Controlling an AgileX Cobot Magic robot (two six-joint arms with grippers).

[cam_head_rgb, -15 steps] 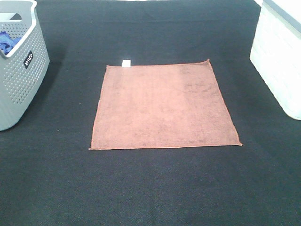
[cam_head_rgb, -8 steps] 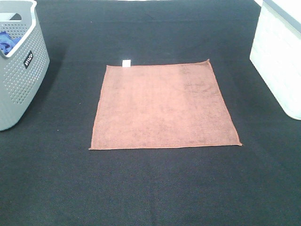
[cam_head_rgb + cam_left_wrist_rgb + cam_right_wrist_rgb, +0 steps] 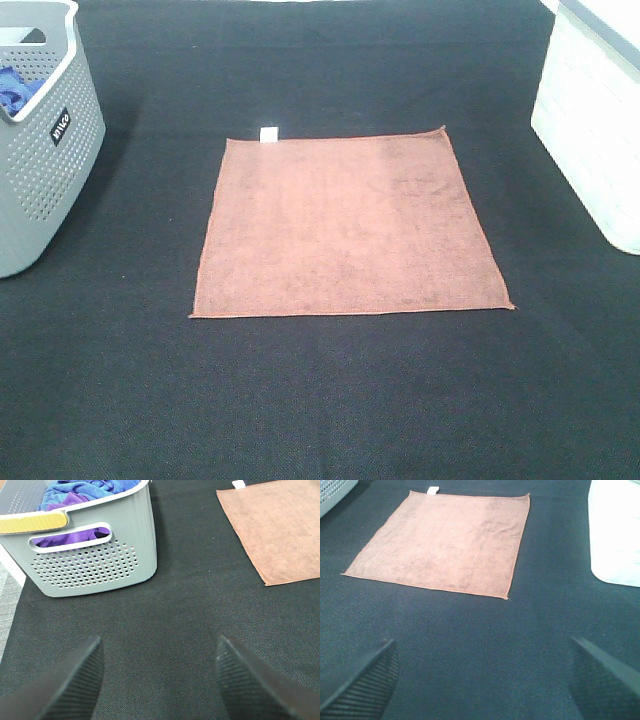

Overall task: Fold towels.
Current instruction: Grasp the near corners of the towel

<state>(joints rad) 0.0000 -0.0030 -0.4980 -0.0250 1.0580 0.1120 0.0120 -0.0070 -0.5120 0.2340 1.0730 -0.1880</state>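
Towel (image 3: 350, 225) is lying flat and unfolded, mid-surface (image 3: 320, 400). Left claw (image 3: 159, 641) is hanging part open and right claw (image 3: 482, 641) open, both empty, well short of it. Risk: the thin cloth is hugging the surface, so a claw is likely skidding over a corner or bunching it crooked.

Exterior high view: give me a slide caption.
Brown towel lies flat and unfolded on black table, between grey basket and white bin.

Dark woven tabletop (image 3: 320, 400), grey perforated basket (image 3: 45, 180) at ten o'clock, white bin (image 3: 590, 130) at two o'clock, even light
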